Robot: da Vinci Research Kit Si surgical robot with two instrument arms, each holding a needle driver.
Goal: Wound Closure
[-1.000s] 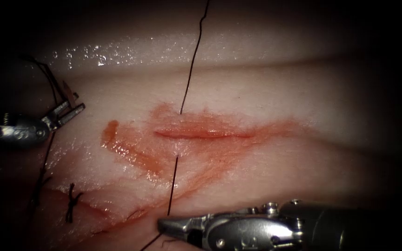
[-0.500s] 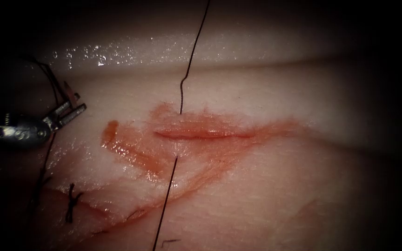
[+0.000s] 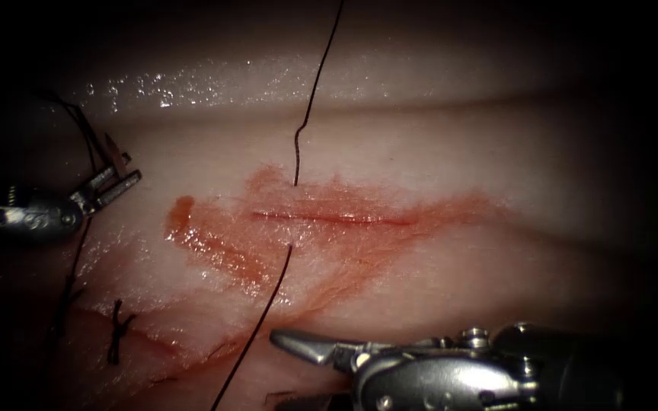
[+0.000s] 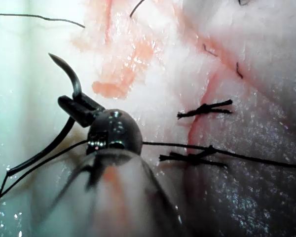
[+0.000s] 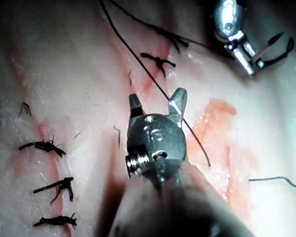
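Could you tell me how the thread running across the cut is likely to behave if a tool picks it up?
The thread bends and kinks along its run, so it is probably limp. It is very thin, so likely light and apt to slip between fingers. It lies on wet, shiny tissue, so it may cling a little.

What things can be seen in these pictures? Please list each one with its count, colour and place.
tissue: one, pale pink, under everything.
cut: one, red line, centre of the endoscope view.
red fluid: smears around the cut, mostly on its left.
thread: one, black, crossing the cut through the tissue.
needle: one, dark, curved, out of the tissue, far left of the cut.
tied stitches: several, black.
left tool: shut on the needle near mid-curve.
right tool: jaws open, holding nothing, beside the thread.
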